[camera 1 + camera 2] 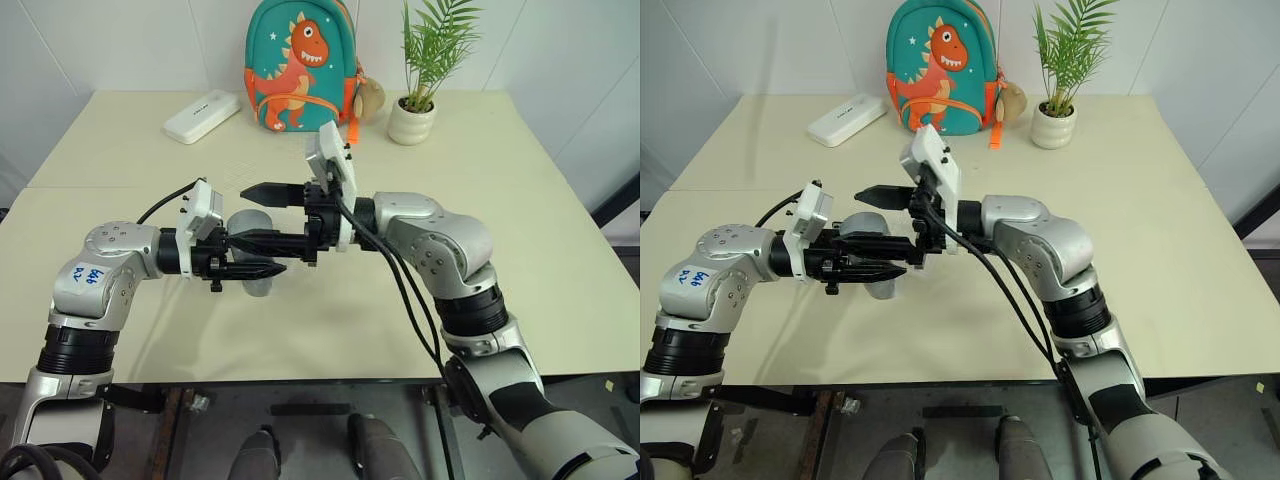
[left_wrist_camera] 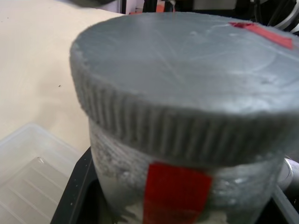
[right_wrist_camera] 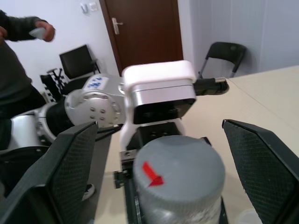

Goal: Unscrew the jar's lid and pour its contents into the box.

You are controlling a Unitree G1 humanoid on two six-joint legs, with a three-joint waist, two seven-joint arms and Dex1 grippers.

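Right wrist view shows the jar (image 3: 180, 186), lid (image 3: 177, 161) still on, clamped in the left gripper (image 1: 262, 254) above the table while the right gripper (image 3: 159, 154) straddles it wide open, so an off-centre closing could slip off the lid.

From my station I find little that reads. A white sticker (image 1: 88, 274) on the left arm's shoulder housing carries blue handwritten marks, but I cannot make out the characters. The white oblong case (image 1: 202, 116) at the back of the bench bears a small dark line of print, too small to read. I see no other lettering.
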